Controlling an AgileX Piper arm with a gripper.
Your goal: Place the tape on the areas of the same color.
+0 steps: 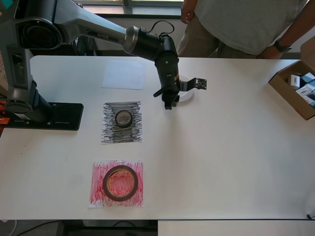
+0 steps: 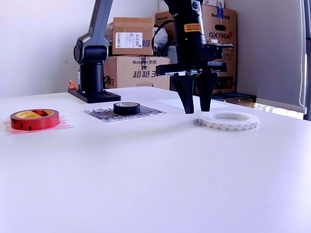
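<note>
The red tape ring lies on the red scribbled sheet. The small black tape lies on the black scribbled sheet. The plain white sheet is bare. The whitish tape ring lies flat on the table, apart from the white sheet. My gripper points down, open and empty. Its tips are just above the table, right beside the whitish ring, on the exterior view's left of it.
The arm base stands at the overhead view's left. An open cardboard box with small items sits at the right edge. A person stands at the far side. Cardboard boxes are stacked behind the table.
</note>
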